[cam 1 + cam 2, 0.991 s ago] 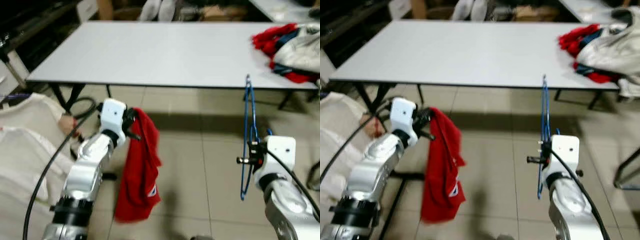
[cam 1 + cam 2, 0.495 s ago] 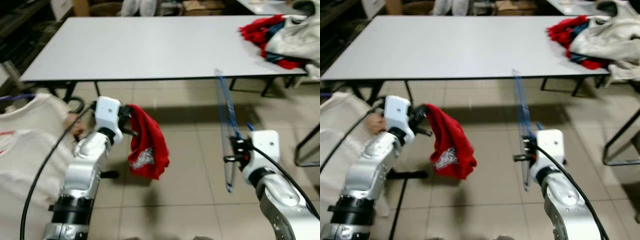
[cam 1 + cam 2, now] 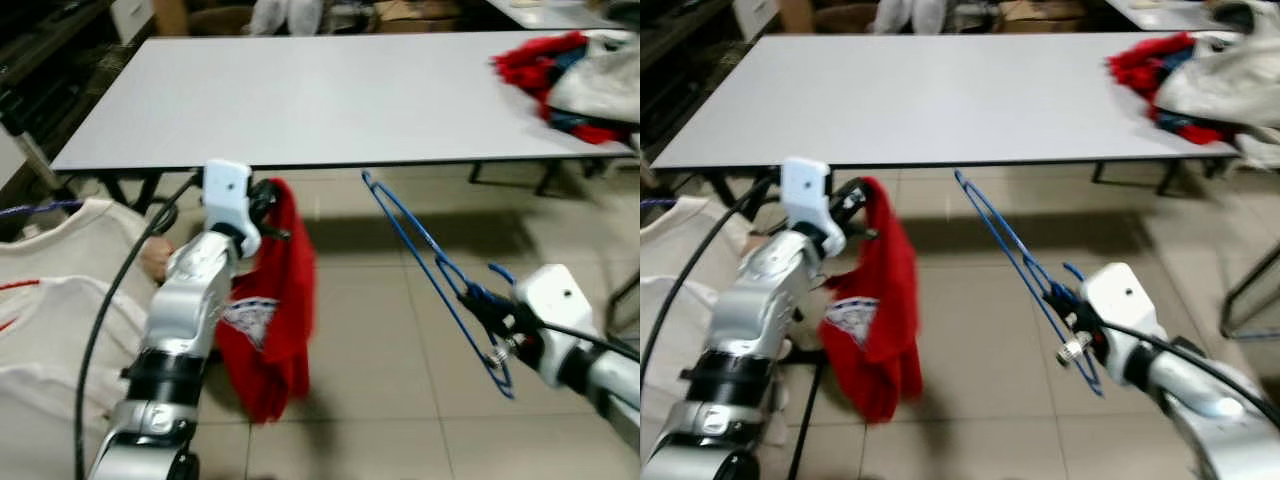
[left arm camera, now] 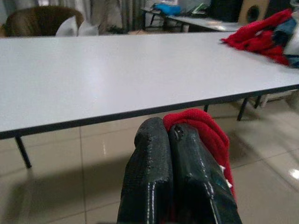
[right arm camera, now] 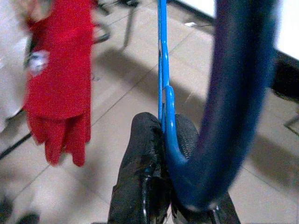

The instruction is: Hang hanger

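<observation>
A blue wire hanger (image 3: 437, 268) is being held by the right gripper (image 3: 497, 316) at the lower right of the left eye view. Its frame is being tilted up and to the left, with its far corner reaching toward the near edge of the white table (image 3: 330, 95) at the centre of the frame. In the right wrist view the two black fingers (image 5: 145, 154) are being pressed together on the thin blue wire, with the hanger's hook curving large and blurred in front of the lens.

A red garment (image 3: 268, 310) is being pinched by the left gripper (image 3: 266, 203) at the centre left of the left eye view, just below the table's front edge. The cloth is hanging down from the grip over the tiled floor (image 3: 380, 340), with a white printed patch showing on it. In the left wrist view the fingers (image 4: 152, 172) are being held tight together with a fold of red cloth beside them.

A pile of red and white clothes (image 3: 570, 75) is lying on the table at the upper right of the frame. White fabric (image 3: 50, 300) is hanging at the lower left, beside the left arm, and a black cable is running along that arm.
</observation>
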Available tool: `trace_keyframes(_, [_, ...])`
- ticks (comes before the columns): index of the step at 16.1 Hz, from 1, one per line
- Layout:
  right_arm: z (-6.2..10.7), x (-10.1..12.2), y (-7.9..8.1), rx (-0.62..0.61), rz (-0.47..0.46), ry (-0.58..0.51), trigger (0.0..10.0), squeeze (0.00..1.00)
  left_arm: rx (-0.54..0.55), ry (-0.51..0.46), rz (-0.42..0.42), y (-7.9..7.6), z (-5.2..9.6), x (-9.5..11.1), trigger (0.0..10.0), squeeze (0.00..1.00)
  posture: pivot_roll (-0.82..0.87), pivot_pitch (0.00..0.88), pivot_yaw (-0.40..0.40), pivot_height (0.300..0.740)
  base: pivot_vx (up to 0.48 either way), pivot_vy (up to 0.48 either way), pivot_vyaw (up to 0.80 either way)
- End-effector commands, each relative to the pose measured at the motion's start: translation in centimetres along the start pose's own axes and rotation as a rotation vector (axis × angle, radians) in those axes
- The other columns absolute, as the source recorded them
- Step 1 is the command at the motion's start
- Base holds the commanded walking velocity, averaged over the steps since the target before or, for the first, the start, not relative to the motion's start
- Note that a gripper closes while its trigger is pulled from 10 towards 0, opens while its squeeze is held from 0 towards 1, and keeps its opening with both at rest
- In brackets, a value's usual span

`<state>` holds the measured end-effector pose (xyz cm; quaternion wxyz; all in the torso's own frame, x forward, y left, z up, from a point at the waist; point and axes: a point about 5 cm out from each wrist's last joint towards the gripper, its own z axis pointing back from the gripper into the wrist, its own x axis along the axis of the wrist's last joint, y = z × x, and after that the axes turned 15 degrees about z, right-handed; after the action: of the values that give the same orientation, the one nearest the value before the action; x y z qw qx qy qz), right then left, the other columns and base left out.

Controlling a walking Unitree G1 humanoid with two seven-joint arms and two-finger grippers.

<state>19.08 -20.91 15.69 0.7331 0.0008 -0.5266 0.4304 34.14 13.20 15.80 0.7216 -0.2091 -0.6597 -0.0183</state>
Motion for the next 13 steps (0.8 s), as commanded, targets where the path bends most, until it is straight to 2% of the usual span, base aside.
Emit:
trace_keyframes(1, [0.8, 0.7, 0.5, 0.079, 0.046, -0.043, 10.0, 0.0, 0.011, -0.027, -0.032, 0.4, -0.4, 0.9, 10.0, 0.0, -0.09, 0.0, 0.044, 0.74, 0.315, 0.0, 0.0])
trace_keyframes(3, [2.6, 0.5, -0.2, 0.137, 0.091, -0.024, 10.0, 0.0, -0.009, -0.063, -0.037, 0.0, -1.5, 2.4, 10.0, 0.0, -0.11, 0.0, 0.06, 0.74, 0.315, 0.0, 0.0])
trace_keyframes(5, [3.2, 0.7, -0.1, 0.174, 0.099, -0.031, 10.0, 0.0, -0.021, -0.081, -0.04, -0.2, -1.9, 3.1, 10.0, 0.0, -0.11, 0.0, 0.067, 0.74, 0.317, 0.0, 0.0])
trace_keyframes(7, [3.6, 1.0, 0.2, 0.237, 0.102, -0.053, 10.0, 0.0, -0.08, -0.11, -0.036, -1.2, -2.6, 4.6, 10.0, 0.0, -0.12, 0.0, 0.074, 0.74, 0.317, 0.0, 0.0])
trace_keyframes(10, [3.4, 1.3, 0.9, 0.311, 0.104, -0.075, 10.0, 0.0, -0.146, -0.123, -0.026, -2.7, -2.8, 5.1, 10.0, 0.0, -0.11, 0.0, 0.068, 0.74, 0.319, 0.0, 0.0])
trace_keyframes(13, [2.0, 1.2, 0.5, 0.329, 0.131, -0.068, 10.0, 0.0, -0.227, -0.147, -0.002, -4.7, -2.8, 5.8, 10.0, 0.0, -0.1, 0.0, 0.04, 0.74, 0.319, 0.0, 0.0])
